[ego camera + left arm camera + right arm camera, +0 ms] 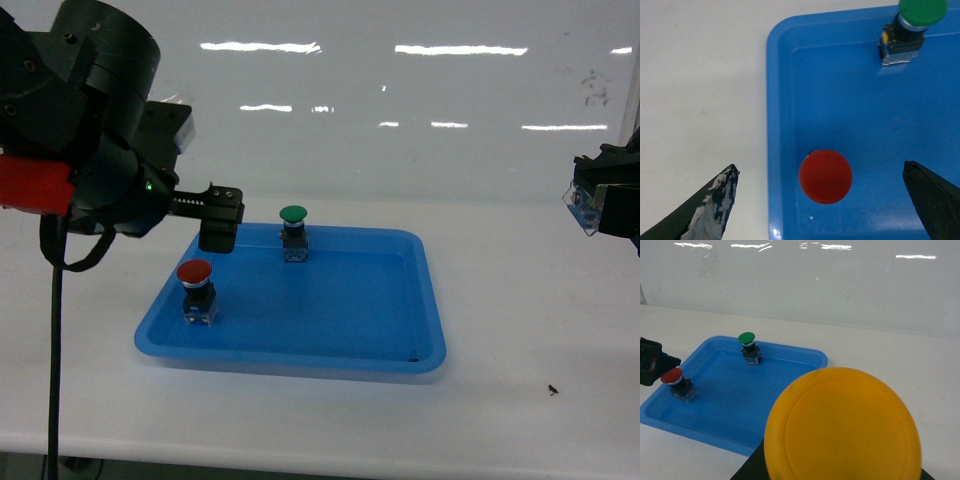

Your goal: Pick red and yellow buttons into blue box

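The red button [195, 289] stands upright in the near-left corner of a shallow blue tray [400, 300]. My left gripper [820, 169] hangs open above it. The red cap [825, 176] lies between the two spread fingertips [725, 185], and neither touches it. In the head view the left gripper [218, 222] sits just behind and above the red button. The yellow button [842, 425] fills the lower part of the right wrist view, with my right gripper [603, 203] shut on it, raised at the far right beyond the tray. The blue box is out of view.
A green-capped button [293, 232] stands at the tray's far edge, also seen in the left wrist view [920, 15]. The tray rests on a white table [520, 420] in front of a white wall. A small dark speck [552, 389] lies on the table right of the tray.
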Robot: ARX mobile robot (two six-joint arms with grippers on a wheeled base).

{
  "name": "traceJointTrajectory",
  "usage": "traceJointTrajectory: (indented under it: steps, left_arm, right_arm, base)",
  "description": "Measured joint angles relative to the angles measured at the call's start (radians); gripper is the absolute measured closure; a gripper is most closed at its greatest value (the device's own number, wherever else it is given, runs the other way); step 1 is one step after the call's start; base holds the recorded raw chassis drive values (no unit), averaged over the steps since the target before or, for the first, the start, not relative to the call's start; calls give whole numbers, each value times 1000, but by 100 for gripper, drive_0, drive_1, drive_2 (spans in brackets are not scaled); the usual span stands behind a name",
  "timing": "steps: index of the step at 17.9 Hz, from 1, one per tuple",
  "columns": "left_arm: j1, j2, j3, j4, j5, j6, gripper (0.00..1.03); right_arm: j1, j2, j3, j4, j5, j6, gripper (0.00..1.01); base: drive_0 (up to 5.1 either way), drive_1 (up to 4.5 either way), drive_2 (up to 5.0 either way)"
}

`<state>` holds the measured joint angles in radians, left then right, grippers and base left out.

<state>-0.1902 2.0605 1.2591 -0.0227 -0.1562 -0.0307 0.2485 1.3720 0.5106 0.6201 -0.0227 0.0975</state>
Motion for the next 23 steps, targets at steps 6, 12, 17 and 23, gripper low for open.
traceJointTrajectory:
  steps: [6,12,17,23]
  left_arm:
    - [-37,28,2,-1,-1,1,5]
    - [-16,85,2,2,-15,-2,5]
    - [-16,96,3,2,-15,-9,5]
    - [-35,161,39,-6,-16,-49,5]
  right_arm:
    - [0,0,0,0,0,0,75]
    - [0,0,0,0,0,0,75]
    - [0,0,0,0,0,0,75]
    - [0,0,0,0,0,0,75]
  base:
    - [0,0,0]
    - [0,0,0]
    - [0,0,0]
    - [0,0,0]
